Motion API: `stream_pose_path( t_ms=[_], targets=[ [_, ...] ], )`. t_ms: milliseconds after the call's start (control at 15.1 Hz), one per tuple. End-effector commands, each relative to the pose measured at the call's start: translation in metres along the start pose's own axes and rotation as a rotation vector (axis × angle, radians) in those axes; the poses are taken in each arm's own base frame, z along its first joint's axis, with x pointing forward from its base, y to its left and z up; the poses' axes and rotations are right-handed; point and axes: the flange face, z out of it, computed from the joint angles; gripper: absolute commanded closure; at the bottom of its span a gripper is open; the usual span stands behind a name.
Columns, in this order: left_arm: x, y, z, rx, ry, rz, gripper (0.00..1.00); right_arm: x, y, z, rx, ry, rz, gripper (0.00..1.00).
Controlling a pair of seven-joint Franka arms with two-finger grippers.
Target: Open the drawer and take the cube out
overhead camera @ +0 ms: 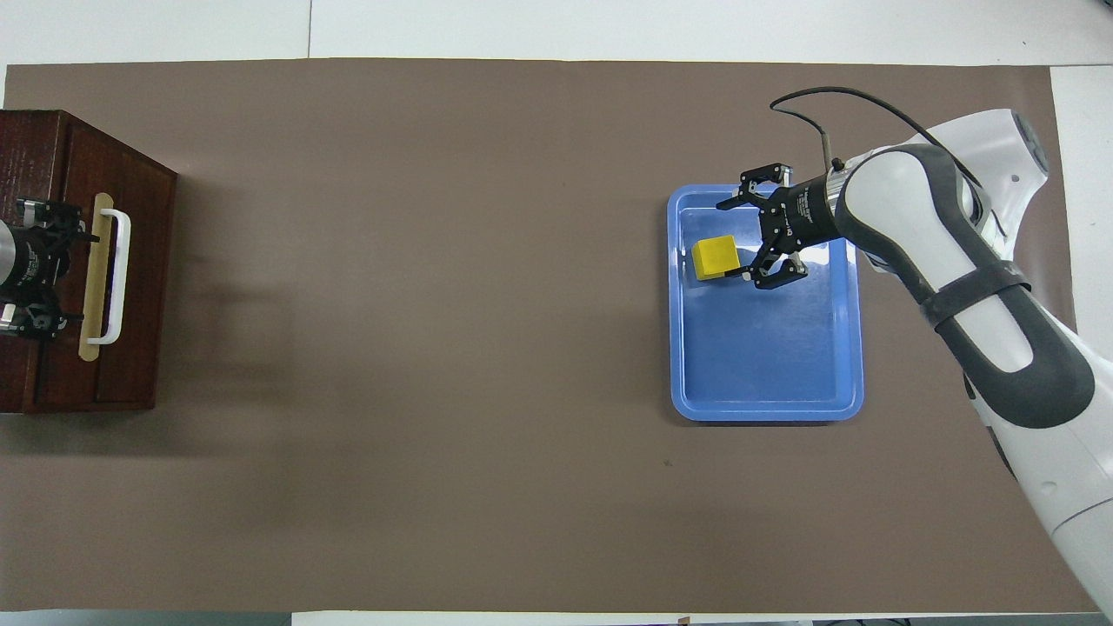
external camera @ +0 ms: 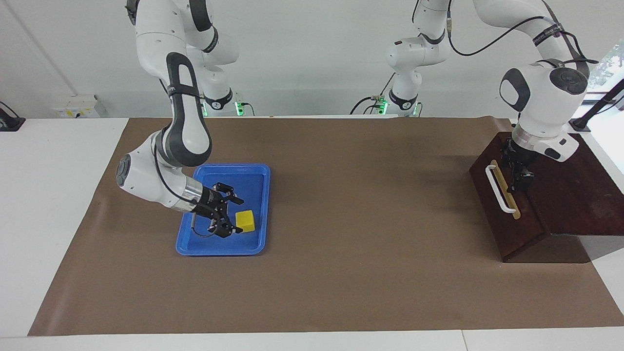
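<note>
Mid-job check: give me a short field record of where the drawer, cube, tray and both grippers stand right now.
drawer: shut, flush in its dark box at the left arm's end of the table
cube: resting in the blue tray, free of any grip
right gripper: open, low over the tray beside the cube
left gripper: open, over the box top just past the white handle, not holding it
</note>
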Motion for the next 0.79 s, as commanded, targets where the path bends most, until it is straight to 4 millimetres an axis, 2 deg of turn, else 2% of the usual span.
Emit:
stream_pose_path(
  t_ms=[0,198,330,462,594,726],
  targets=[
    [0.007,0.000,-0.002,-0.002,0.024,0.004,0.00,-0.025,0.016,-0.050,-0.014,0.090,-0.092,0.00],
    [0.007,-0.001,-0.005,0.006,0.033,0.009,0.00,-0.047,0.030,-0.091,-0.078,0.154,-0.328,0.00],
    [0.005,0.001,-0.010,0.007,0.033,0.010,0.00,-0.043,0.047,-0.126,-0.098,0.158,-0.490,0.00],
    [0.001,0.002,-0.020,0.007,0.032,0.022,0.00,-0.047,0.063,-0.152,-0.140,0.201,-0.646,0.00],
    [-0.004,0.004,-0.030,0.014,0.032,0.035,0.00,-0.059,0.079,-0.172,-0.222,0.275,-0.867,0.00],
    [-0.020,0.006,-0.047,0.010,0.033,0.089,0.00,-0.064,0.091,-0.189,-0.298,0.327,-1.059,0.00]
  ],
)
